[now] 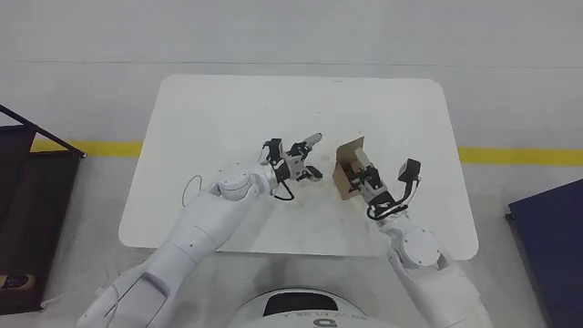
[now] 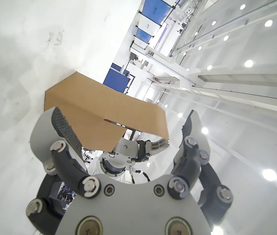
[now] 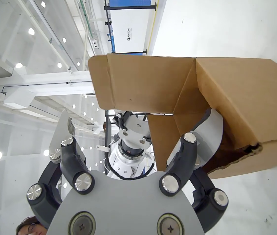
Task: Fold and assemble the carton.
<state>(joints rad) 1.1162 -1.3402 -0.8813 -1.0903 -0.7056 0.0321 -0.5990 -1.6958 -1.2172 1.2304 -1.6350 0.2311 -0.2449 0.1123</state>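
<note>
The brown carton (image 1: 349,166) sits on the white table (image 1: 228,118), a little right of the middle and toward the near side. It looks partly put together. One end is open, and a flap (image 3: 99,84) sticks out from that end.

The right gripper (image 1: 366,180) is right at the carton, on its near right side. Its fingers are spread wide. One finger (image 3: 210,125) is tucked inside the open end of the carton, and the other one stays outside in the air. It may be pushing on the inside wall, but I cannot tell for sure.

The left gripper (image 1: 314,155) is just to the left of the carton, near it but not touching it. Its fingers (image 2: 65,128) are spread wide too and hold nothing. It points toward the carton, with the open mouth facing the brown side. Both grippers are low over the table, with the carton between them.
</note>
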